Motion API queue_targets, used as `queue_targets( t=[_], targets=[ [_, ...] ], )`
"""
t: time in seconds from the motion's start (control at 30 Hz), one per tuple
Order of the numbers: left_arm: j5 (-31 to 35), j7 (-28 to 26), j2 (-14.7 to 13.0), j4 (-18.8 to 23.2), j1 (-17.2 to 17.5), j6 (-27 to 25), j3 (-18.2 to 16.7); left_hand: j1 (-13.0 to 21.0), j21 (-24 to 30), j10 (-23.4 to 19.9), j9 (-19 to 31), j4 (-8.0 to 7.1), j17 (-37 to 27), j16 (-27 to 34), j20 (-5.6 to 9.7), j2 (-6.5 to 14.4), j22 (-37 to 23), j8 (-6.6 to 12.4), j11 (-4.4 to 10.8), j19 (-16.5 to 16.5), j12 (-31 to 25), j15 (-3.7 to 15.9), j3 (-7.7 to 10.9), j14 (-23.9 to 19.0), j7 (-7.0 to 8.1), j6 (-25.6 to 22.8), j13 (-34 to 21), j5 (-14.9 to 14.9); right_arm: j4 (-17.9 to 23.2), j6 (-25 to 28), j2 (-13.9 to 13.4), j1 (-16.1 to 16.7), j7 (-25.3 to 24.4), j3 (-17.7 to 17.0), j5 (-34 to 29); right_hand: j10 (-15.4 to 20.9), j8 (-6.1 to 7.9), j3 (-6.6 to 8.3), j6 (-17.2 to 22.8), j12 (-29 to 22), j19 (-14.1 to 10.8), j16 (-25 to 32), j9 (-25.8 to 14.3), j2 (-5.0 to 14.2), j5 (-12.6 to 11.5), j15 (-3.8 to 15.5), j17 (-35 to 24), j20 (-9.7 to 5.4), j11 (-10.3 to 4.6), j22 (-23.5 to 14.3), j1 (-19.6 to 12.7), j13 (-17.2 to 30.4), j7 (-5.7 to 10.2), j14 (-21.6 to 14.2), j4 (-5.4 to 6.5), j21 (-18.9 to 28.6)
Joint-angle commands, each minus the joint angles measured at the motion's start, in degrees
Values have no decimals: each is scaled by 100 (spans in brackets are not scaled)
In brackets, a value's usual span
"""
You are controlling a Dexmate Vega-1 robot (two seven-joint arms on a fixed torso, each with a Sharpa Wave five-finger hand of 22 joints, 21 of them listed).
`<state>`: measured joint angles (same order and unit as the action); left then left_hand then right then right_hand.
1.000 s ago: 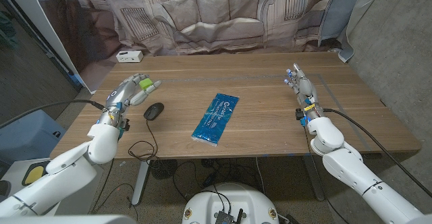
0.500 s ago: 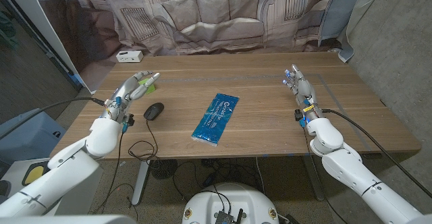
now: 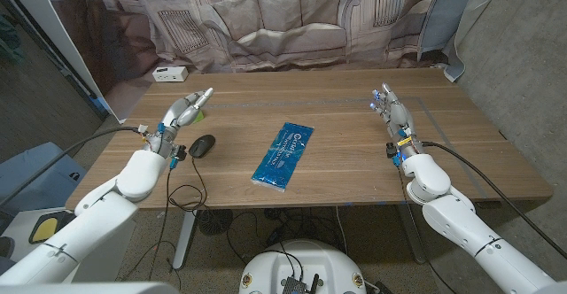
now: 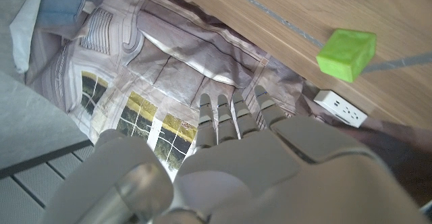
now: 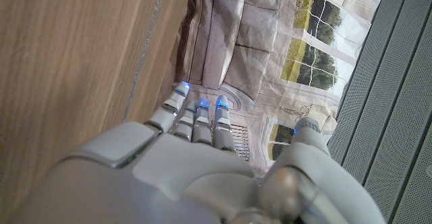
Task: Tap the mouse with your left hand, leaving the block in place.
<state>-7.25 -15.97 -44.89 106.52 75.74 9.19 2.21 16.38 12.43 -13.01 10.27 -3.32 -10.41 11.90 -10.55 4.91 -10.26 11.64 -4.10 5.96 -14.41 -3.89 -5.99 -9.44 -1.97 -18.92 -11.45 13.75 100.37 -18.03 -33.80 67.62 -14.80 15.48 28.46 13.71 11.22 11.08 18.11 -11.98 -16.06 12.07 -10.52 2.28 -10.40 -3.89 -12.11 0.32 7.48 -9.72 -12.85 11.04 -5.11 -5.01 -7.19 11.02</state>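
Left hand (image 3: 183, 113) hovers open-fingered beside mouse (image 3: 202, 145) on wooden table (image 3: 354, 152).

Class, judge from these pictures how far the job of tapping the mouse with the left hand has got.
Done: nothing yet shows as finished. In hand: the left hand is raised with fingers apart, just beyond the black mouse and not touching it. Left: bring that hand down onto the mouse, tap it and lift off. The green block sits on the table beyond the hand, untouched. The right hand waits at the far side, holding nothing.
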Motion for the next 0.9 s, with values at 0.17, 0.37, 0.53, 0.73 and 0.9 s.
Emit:
queue_targets(
  t=[0.17, 0.37, 0.53, 0.73, 0.9],
  targets=[
    [-1524, 1031, 371, -942, -853, 939, 547, 33, 41, -5, 9, -28, -5, 7, -18, 52, -26, -29, -68, 74, 11, -33, -43, -42, -52, 40, -17, -37, -25, -37, 34, -66, -99, 32, -204, 61, -2, -36, 37, 27, -31, 3, -27, 40, -15, -15, -25, 19, -9, -19, -7, 27, -1, -36, -3, 16],
    [-1762, 1247, 436, -1186, -1165, 1033, 786, 34, 38, -2, 9, -28, -5, 0, -16, 50, -27, -36, -66, 80, 17, -36, -46, -43, -67, 48, -17, -42, -75, -114, 105, -153, -77, 90, -262, 84, 0, -41, 42, 19, -32, 9, -27, 37, -15, -8, -25, 15, -10, -19, -3, 27, 1, -53, -2, 16],
    [-2001, 1363, 533, -1384, -1401, 1033, 936, 35, 24, 51, 9, -27, -6, -26, -16, 47, -27, -68, -102, 67, 47, -39, -51, -5, -84, 118, -17, -50, -65, -63, 81, -167, -66, 65, -227, 85, -4, -45, 32, 20, -38, 8, -27, 32, -15, -11, -24, 13, -9, -19, -4, 27, -1, -54, -4, 18],
    [-2289, 1534, 650, -1659, -1585, 1146, 1054, 36, 12, 69, 8, -26, -7, -38, -4, 42, -27, -84, -105, 55, 61, -54, -57, 9, -109, 160, -16, -57, -277, -234, 99, -237, 148, 29, -59, 74, -7, -47, 23, 25, -47, 10, -27, 31, -16, -4, -24, 4, -3, -18, -4, 27, -1, -60, -5, 21],
    [-2326, 1476, 691, -1805, -1670, 1200, 1100, 37, 10, 66, 8, -25, -7, -45, 16, 39, -27, -90, -96, 59, 64, -56, -60, 17, -123, 178, -16, -61, -322, -256, 66, -256, 213, 0, -9, 58, -12, -49, 11, 32, -57, 7, -27, 32, -16, 8, -23, -8, -1, -18, -5, 27, 2, -55, -6, 24]
  ],
)
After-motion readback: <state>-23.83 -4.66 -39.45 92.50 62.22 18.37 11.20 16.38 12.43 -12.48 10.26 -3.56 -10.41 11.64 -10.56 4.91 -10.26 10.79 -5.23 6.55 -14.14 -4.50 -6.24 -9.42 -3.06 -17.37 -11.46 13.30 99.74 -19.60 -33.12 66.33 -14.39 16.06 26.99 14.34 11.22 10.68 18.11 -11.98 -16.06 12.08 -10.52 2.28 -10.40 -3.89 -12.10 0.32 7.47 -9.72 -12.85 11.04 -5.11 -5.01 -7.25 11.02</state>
